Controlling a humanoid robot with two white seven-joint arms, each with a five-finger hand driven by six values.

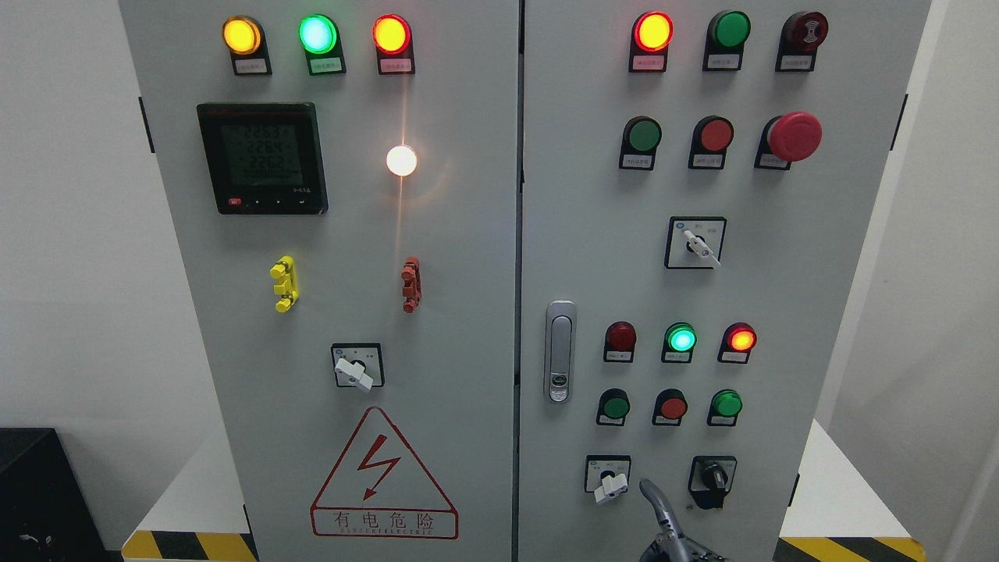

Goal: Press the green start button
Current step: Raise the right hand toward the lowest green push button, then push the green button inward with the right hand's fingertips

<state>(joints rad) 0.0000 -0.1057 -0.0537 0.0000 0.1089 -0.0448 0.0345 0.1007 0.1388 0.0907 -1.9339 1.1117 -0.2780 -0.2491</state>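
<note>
A grey control cabinet has two doors. On the right door [780, 312] there is a green push button [645, 135] in the upper row. Two more green buttons [615, 407] [727, 403] sit in the lower row on either side of a red button [672, 407]. A small grey part of my right hand [663, 519] rises from the bottom edge, below the lower row and between two rotary switches. It touches no button. The rest of that hand is out of frame. My left hand is not in view.
Lit lamps run along the top of both doors, and a lit green lamp [680, 339] sits above the lower buttons. A red mushroom stop button [794, 136] sticks out at the upper right. Rotary switches [611, 485] [712, 476] flank the hand. A door handle [559, 351] is to the left.
</note>
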